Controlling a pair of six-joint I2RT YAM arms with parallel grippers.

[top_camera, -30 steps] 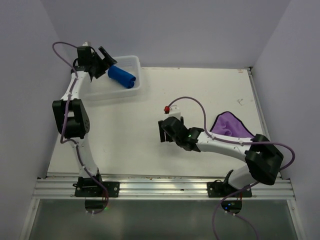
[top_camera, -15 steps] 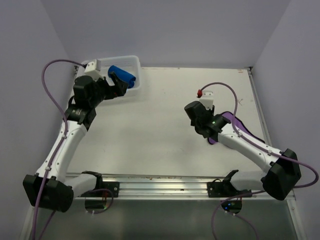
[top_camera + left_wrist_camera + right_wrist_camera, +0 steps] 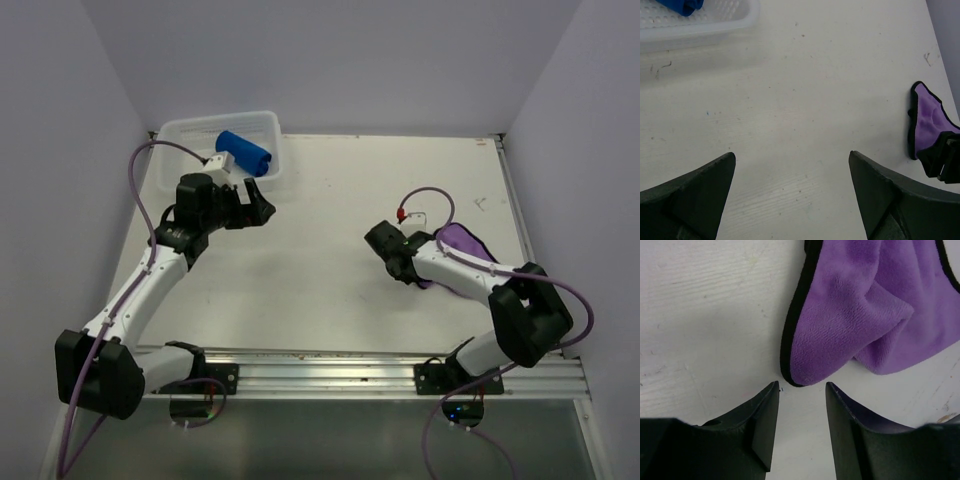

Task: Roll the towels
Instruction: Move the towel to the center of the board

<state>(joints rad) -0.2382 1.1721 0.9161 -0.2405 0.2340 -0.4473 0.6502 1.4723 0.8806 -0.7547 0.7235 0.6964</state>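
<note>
White counter point(image 3: 330, 200) holds the purple towel point(image 3: 855, 315) at 3 o'clock, its corner just ahead of our right tool point(image 3: 801, 386), jaws parted and empty, so we fear closing may shove the hem away; our left tool point(image 3: 791, 154) gapes empty.

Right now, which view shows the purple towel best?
Right wrist: the purple towel is close up, folds and dark edge clear. Top external shows it partly behind the right arm; left wrist, a small piece at the edge.

Purple towel point(image 3: 860, 315) fleecy cloth; table point(image 3: 705, 315) matt, scuffed white.
</note>
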